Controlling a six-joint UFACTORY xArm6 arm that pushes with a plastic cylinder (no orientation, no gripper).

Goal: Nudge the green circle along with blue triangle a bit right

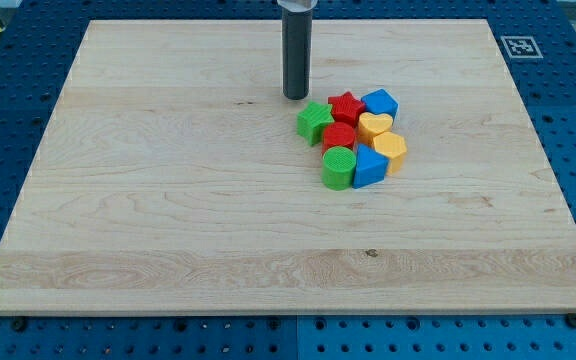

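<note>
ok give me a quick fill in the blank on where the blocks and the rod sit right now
1. My tip stands just off the view's upper left of the green ____.
2. The green circle touches the blue triangle on its view's ____ side.
3. The yellow heart lies just below the blue ____.

Missing words: star; left; cube

Single view: elevated, angled down from the near edge of the pale wooden board point(168, 230), whole board framed, middling distance.
</note>
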